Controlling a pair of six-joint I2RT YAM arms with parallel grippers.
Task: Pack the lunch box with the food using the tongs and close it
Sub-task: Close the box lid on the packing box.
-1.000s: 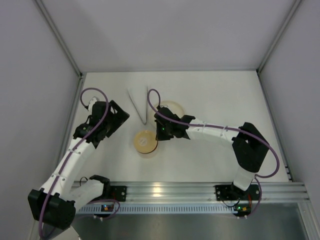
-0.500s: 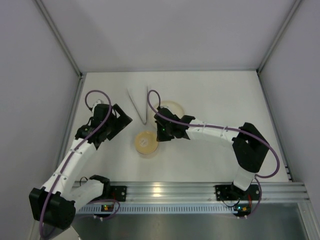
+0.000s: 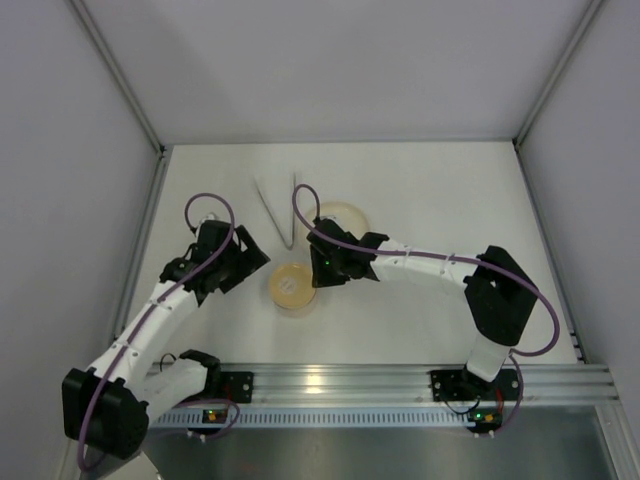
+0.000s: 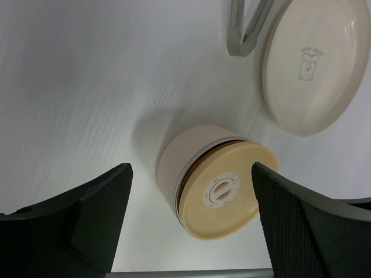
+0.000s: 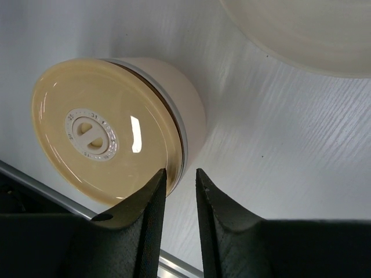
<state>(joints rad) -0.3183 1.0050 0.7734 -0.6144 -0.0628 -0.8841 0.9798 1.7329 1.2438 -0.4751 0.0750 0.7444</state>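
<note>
Facing the lunch box, left gripper gapes, apparently clear of it.

One round lunch box, with one tan lid on it, one cream plate and one pair of tongs are on the bench. Two claws show: the left claw and the right claw.
</note>
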